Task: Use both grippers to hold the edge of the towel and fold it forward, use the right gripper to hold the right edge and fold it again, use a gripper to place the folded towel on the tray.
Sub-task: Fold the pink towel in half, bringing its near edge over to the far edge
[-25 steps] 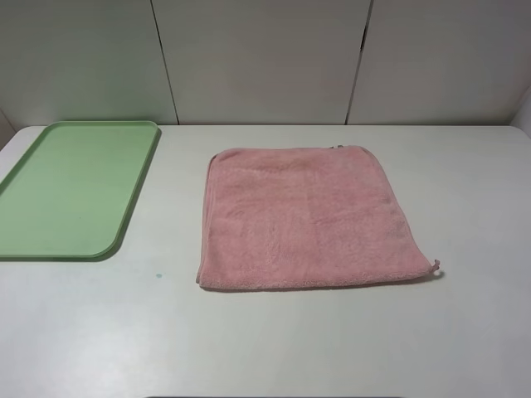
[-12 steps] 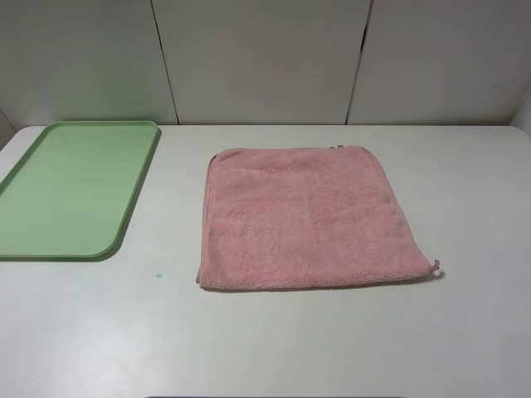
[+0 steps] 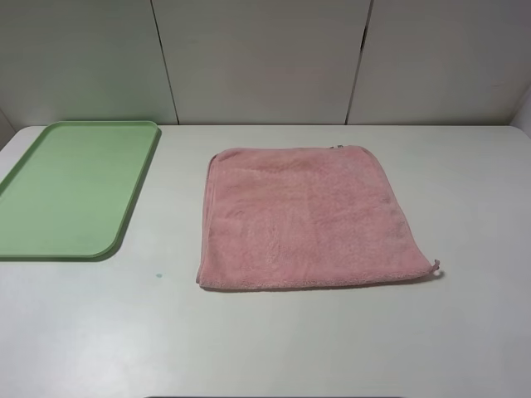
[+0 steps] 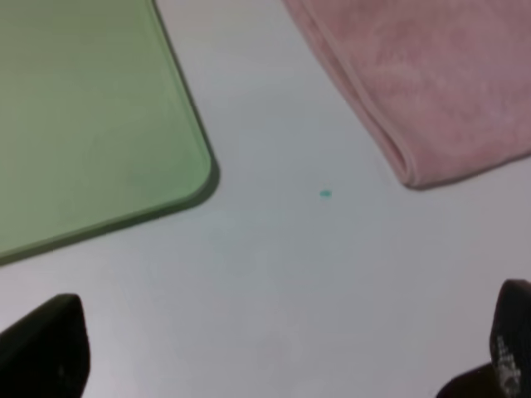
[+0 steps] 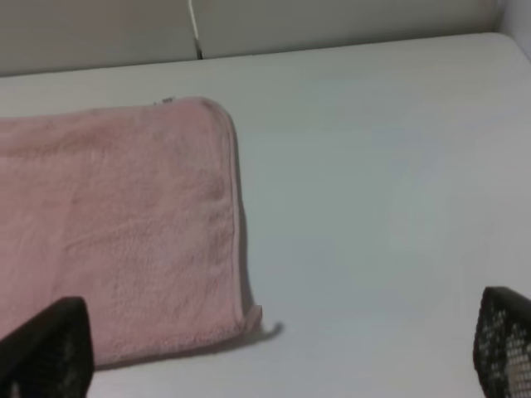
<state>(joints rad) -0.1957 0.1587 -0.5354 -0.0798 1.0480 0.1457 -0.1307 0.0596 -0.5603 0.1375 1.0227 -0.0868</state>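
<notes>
The pink towel (image 3: 303,217) lies flat and spread out in the middle of the white table, with its stitched hem (image 3: 315,284) along the near side and a small loop (image 3: 435,265) at the near right corner. To its left sits the light-green tray (image 3: 75,186), which holds nothing. Neither arm shows in the high view. In the left wrist view my left gripper (image 4: 274,361) is open above bare table, short of the towel's corner (image 4: 406,170) and the tray's corner (image 4: 195,178). My right gripper (image 5: 274,348) is also open, high above the table and well short of the towel.
A tiny green speck (image 3: 158,275) marks the table between tray and towel. A pale panelled wall (image 3: 265,58) stands behind the table's far edge. Bare tabletop (image 3: 473,191) runs to the right of the towel and along the front.
</notes>
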